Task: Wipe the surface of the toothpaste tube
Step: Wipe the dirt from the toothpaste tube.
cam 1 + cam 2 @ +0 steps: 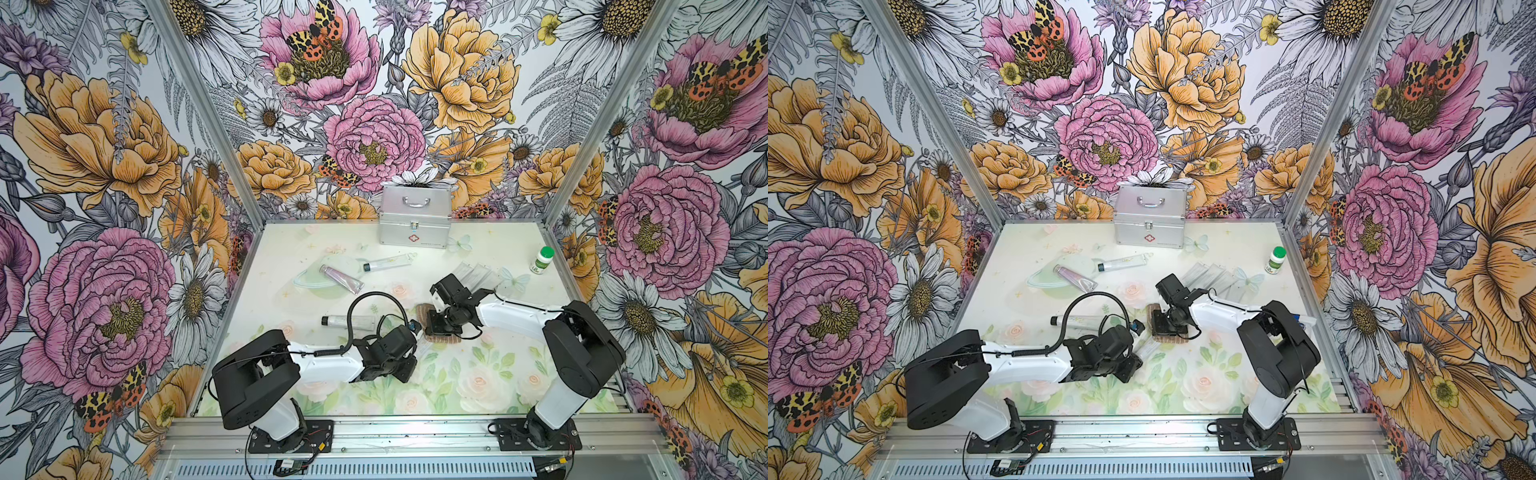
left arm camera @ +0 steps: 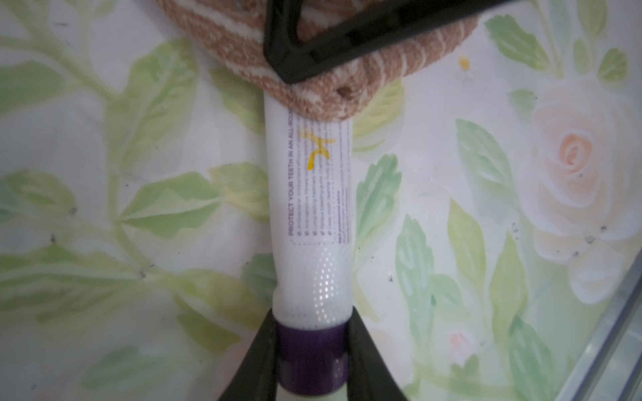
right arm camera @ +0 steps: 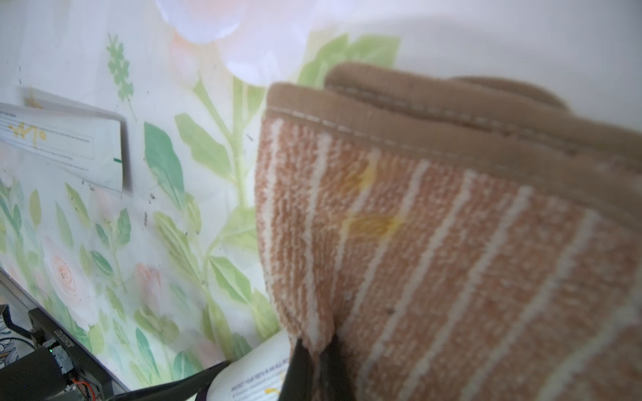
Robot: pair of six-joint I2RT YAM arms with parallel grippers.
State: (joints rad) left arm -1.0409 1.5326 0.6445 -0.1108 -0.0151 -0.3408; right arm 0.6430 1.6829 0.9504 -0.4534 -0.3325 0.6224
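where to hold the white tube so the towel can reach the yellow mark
By the purple cap, approaching in line with the white tube from that end, as the left hand does. The cap looks stiff, and this leaves the yellow mark clear for the towel.

We're looking into a robot test booth: aluminium frame posts (image 1: 205,112), flowered wallpaper panels (image 1: 374,124) all round, left arm (image 1: 324,365) and right arm (image 1: 511,316) bolted to a metal rail (image 1: 415,434) fronting a rose-print tabletop (image 1: 457,386).
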